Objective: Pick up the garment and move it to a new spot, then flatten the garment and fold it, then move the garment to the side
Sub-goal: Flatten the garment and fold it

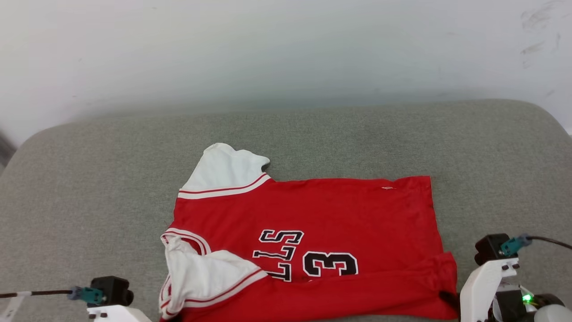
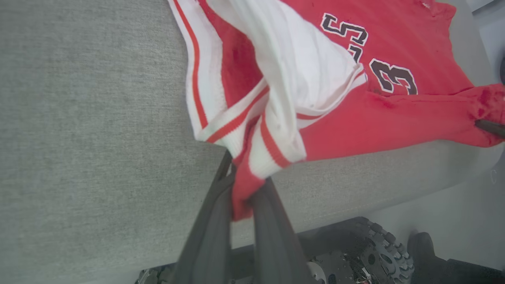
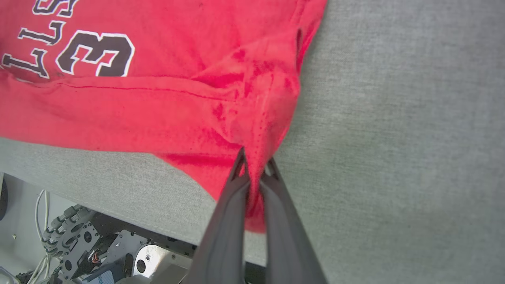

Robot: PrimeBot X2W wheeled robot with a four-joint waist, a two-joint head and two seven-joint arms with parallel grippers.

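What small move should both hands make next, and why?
Probably open both together and let go of the near edge: the left hand and the right hand are each shut on a near corner of the garment, which lies spread on the cushion.

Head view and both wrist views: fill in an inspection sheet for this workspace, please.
Surface: grey fabric pad, rounded corners.
Job's things: red jersey spread lettering-up, near edge bunched; far sleeve flat, near sleeve crumpled.
Clutter: nothing seen.
End effectors: left end effector shut on red cloth by the near sleeve; right end effector shut on the hem corner.
Cables: left cable and right cable at the wrists.
Surroundings: pale wall, scuffed upper right; wheel below the pad.
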